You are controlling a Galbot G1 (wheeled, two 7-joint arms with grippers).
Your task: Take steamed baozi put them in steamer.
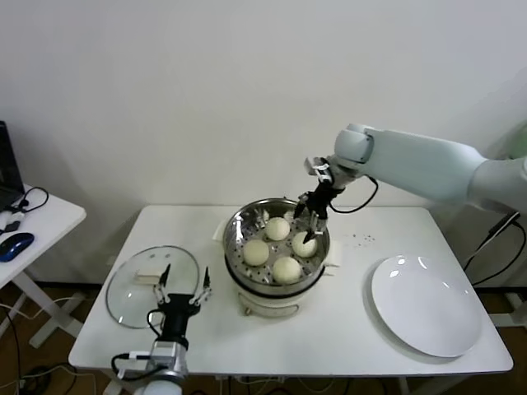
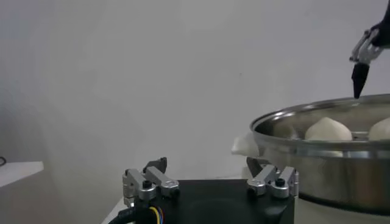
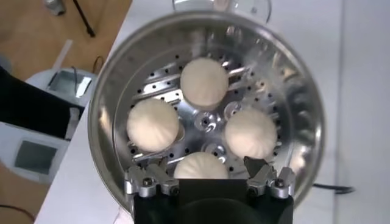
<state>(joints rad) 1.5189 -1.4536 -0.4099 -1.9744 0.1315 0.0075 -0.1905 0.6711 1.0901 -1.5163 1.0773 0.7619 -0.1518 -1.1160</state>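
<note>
Steel steamer (image 1: 247, 216) | four steamed baozi (image 1: 286, 269) inside | right gripper (image 1: 309, 219) open above

four cream-white steamed baozi (image 3: 205, 82) on perforated tray, inside shiny round steamer (image 1: 239, 224)

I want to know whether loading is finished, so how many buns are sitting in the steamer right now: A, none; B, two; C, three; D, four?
D: four baozi lie on the perforated tray of the steamer, and the large white plate holds none. The right gripper is open above the one nearest it, holding nothing.
</note>
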